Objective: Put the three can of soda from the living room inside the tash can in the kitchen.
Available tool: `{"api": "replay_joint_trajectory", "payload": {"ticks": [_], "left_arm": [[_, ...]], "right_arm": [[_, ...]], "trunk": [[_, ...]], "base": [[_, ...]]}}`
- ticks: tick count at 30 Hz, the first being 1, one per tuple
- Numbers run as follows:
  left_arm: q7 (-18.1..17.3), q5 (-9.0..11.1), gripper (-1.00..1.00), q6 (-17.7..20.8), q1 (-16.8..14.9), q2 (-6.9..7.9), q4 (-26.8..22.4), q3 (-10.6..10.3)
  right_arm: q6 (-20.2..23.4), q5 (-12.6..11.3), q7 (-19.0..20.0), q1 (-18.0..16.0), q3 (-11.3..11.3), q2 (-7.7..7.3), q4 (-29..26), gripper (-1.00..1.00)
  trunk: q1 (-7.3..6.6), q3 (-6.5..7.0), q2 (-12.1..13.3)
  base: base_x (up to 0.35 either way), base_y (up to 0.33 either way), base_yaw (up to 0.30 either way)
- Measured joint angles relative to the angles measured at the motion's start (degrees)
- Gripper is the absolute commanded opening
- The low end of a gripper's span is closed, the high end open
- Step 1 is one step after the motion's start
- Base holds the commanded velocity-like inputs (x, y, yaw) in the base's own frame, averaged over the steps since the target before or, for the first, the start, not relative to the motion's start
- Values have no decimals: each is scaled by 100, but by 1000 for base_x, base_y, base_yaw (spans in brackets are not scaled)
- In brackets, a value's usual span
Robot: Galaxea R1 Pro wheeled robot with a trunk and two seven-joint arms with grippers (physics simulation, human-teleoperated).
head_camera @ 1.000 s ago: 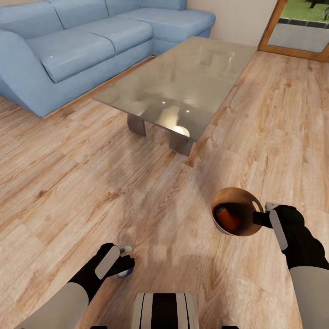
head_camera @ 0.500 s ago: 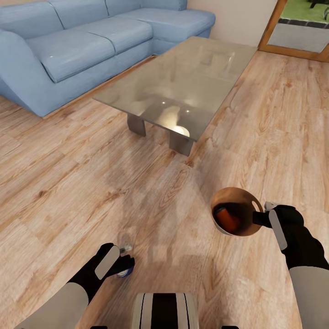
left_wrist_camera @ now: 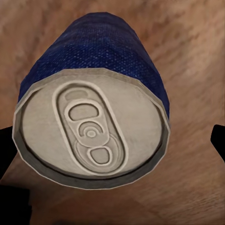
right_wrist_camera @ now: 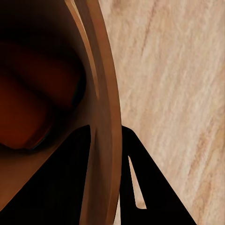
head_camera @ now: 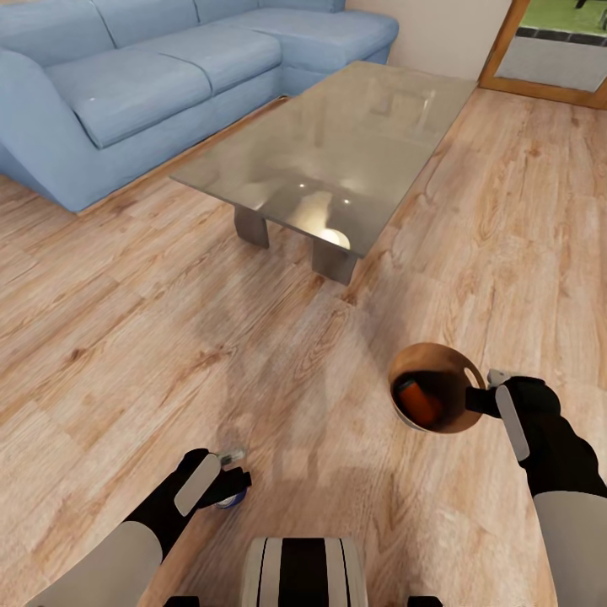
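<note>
Wood floor [head_camera: 126, 337] underfoot, pale planks running across the whole room. Long blue corner sofa [head_camera: 160, 76] along the far left, cushions bare. Glass coffee table [head_camera: 337, 152] just in front of it, on two grey block legs, with a bright lamp reflection near the close edge. Wood-framed doorway [head_camera: 548, 59] at the far right, green ground beyond.

Nearer, low on the right: tash can [head_camera: 434, 388], glossy brown inside, held off the floor by the right gripper [head_camera: 493, 396], whose fingers pinch the rim on the right-hand side. In the right wrist view, rim of the tash can [right_wrist_camera: 105, 117] clamped between two dark fingers [right_wrist_camera: 140, 187], one inside the wall and one outside. Inside the bin, two orange cans of soda [head_camera: 419, 403] lying tilted against the bottom; in the right wrist view, only two dark reddish shapes [right_wrist_camera: 28, 108], too blurred to read.

Low on the left: left gripper [head_camera: 228, 480] closed around a third can [head_camera: 229, 497], blue-sided with a silver top, close above the floor. In the left wrist view, silver lid with pull tab [left_wrist_camera: 89, 133] facing the camera, blue side [left_wrist_camera: 101, 49] behind it, dark fingertips [left_wrist_camera: 218, 138] at either edge. No brand, label or writing legible on any can or the bin.
</note>
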Motion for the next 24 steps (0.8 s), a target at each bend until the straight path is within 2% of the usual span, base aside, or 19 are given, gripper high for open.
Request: {"api": "replay_joint_trajectory", "payload": {"ticks": [24], "left_arm": [[-5, -9, 100, -70, -17, 52, -18, 17]], "right_arm": [[0, 14, -2, 0, 1, 8, -4, -100]], "trunk": [[-2, -1, 0]], "base": [[0, 0, 0]]}}
